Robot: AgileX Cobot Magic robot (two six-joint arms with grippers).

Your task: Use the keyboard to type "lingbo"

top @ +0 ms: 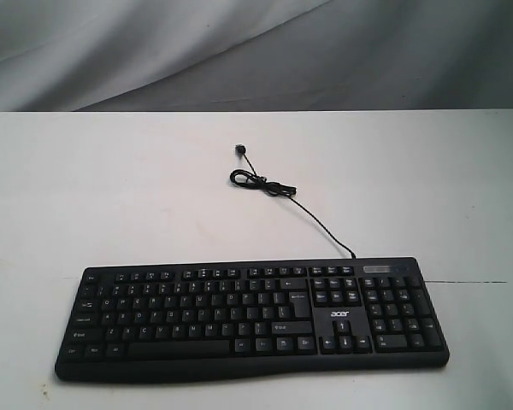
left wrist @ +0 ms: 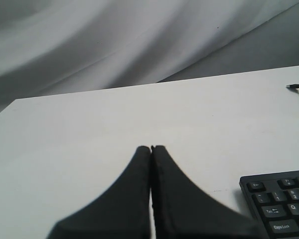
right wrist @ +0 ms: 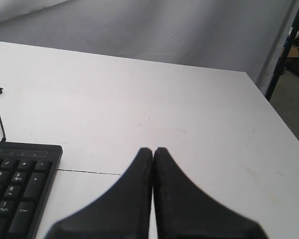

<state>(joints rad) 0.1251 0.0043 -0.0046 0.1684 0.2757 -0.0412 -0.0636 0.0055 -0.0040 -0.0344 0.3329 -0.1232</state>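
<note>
Black plastic, the keyboard (top: 252, 318) is lying flat along the near edge of the white table (top: 111, 188). Its thin cable (top: 321, 224) is trailing toward the far edge and looping into a coil near the table's middle. The left gripper (left wrist: 150, 148) is pointing over bare tabletop off the keyboard's Esc end, fingers pressed together on nothing. The right gripper (right wrist: 153, 149) is likewise clamped empty beside the number-pad end, toward the right edge.

The left end effector (left wrist: 151, 148) and the right end effector (right wrist: 153, 149) were each closed, their two dark, tapering fingers (left wrist: 124, 204) pressed together along the whole visible length, tips meeting with nothing held between them.
</note>
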